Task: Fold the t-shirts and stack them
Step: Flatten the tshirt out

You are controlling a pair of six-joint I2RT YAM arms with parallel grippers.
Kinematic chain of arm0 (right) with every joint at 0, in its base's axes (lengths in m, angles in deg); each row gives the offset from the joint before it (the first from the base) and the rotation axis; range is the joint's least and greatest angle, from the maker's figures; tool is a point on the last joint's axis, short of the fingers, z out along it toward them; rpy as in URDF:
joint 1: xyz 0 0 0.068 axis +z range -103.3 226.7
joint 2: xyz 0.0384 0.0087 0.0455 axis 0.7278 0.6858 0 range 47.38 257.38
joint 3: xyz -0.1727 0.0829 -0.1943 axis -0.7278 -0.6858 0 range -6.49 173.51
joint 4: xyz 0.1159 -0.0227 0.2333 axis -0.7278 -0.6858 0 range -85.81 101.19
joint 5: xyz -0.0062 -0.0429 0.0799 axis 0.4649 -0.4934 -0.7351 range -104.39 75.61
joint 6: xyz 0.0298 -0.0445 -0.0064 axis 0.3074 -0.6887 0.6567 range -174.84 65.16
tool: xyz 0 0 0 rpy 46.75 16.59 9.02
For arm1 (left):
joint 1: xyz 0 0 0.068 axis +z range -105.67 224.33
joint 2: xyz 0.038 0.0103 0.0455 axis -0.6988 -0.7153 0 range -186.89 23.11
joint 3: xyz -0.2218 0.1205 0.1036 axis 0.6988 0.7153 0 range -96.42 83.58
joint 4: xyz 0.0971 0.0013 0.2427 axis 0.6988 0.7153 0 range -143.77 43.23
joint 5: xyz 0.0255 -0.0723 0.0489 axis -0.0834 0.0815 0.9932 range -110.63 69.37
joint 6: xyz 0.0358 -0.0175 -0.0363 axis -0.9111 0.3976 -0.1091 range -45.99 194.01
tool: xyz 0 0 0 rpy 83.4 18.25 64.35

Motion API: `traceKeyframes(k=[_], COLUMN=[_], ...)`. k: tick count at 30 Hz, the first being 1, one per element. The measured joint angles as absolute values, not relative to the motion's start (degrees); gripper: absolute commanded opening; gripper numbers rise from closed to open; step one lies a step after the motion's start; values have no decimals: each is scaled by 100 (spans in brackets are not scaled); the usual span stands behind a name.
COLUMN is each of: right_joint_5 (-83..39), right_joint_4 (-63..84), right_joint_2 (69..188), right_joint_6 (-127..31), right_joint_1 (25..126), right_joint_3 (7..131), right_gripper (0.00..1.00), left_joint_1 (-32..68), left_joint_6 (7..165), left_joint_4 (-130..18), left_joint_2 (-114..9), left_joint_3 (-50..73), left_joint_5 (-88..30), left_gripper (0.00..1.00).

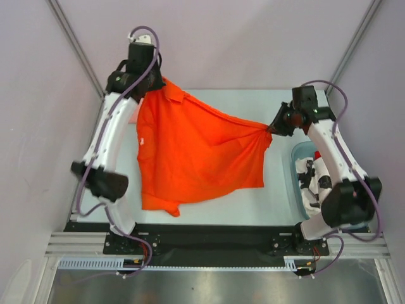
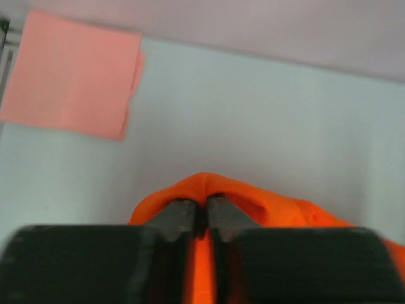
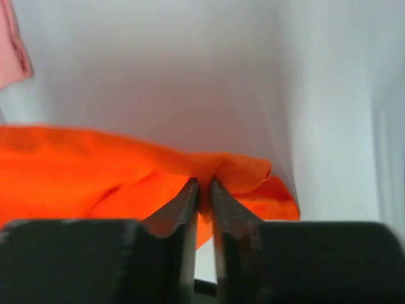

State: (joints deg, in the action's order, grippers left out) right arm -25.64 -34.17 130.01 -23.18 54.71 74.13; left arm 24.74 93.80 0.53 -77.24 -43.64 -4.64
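Orange-red soft t-shirt (image 1: 196, 152) sits in the middle of the top view, floppy and wrinkly, pulled tight on top. The left gripper (image 1: 159, 82) pinches its upper-left corner; the right gripper (image 1: 268, 128) pinches a bunch at the right. Step, I think: spreading it. Next it needs laying smooth on the pale table (image 1: 253, 101).

Both arms reaching forward, left gripper (image 2: 204, 208), right gripper (image 3: 204, 189) pinched.
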Motion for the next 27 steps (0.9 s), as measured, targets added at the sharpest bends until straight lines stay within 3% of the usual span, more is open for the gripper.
traceKeyframes(k=[2, 4, 8, 12, 16, 17, 19, 21, 23, 27], right_joint_5=[-2570, -2529, -2334, -2201, -2304, -2345, -2417, -2485, -2533, -2597], right_joint_4=[-3467, -3557, -3940, -4018, -3964, -3865, -3813, -3690, -3527, -3072], right_joint_2=[13714, 14201, 14625, 14079, 12975, 12691, 12276, 12033, 12013, 12256], right_joint_6=[-2539, -2724, -3072, -3172, -3011, -2967, -2856, -2764, -2698, -2635], right_joint_1=[5408, 5408, 5434, 5604, 6002, 6059, 6041, 5978, 5928, 5904], right_joint_3=[7854, 8274, 8715, 7883, 6106, 5640, 4949, 4414, 4158, 3911], right_gripper=[34, 43, 49, 48, 32, 22, 17, 18, 28, 32], left_joint_1=[2787, 3073, 3344, 3171, 2885, 2806, 2679, 2535, 2439, 2382], left_joint_6=[9395, 9426, 9435, 9448, 9522, 9575, 9747, 10020, 10311, 10740], left_joint_4=[90, 337, 543, 210, -227, -354, -404, -504, -596, -485], left_joint_2=[-8463, -9204, -9746, -8666, -6935, -6389, -5508, -4651, -4074, -3585], left_joint_3=[-4385, -4606, -4571, -2936, -1006, -423, 458, 1378, 2128, 3090], left_joint_5=[-499, -541, -431, -285, -503, -621, -794, -1030, -1275, -1651], left_gripper=[33, 51, 76, 77, 74, 73, 72, 71, 70, 70])
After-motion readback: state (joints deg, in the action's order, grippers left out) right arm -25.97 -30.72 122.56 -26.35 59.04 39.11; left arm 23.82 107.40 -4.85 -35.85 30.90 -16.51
